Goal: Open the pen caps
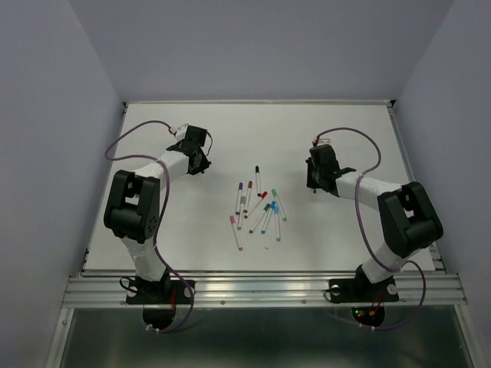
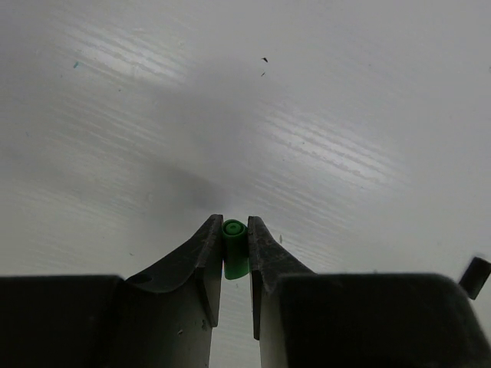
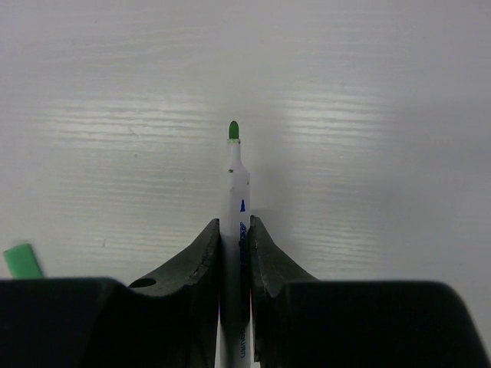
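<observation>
Green pen cap (image 2: 235, 249) sits pinched in left fingers (image 2: 196, 261), uncapped pen (image 3: 235, 195) in right fingers (image 3: 268, 261), arms (image 1: 165, 165) apart.

Thin white plastic marker pens (image 1: 255, 207) lie clustered on the flat white table (image 1: 192, 245), between my left pincer (image 1: 201, 159) and my right pincer (image 1: 313, 185).

Green cap (image 2: 235, 249) in left claw (image 2: 235, 224), its uncapped white pen (image 3: 235, 192) in right claw (image 3: 235, 225)

White table (image 1: 184, 230) with scattered pens (image 1: 259, 208)
</observation>
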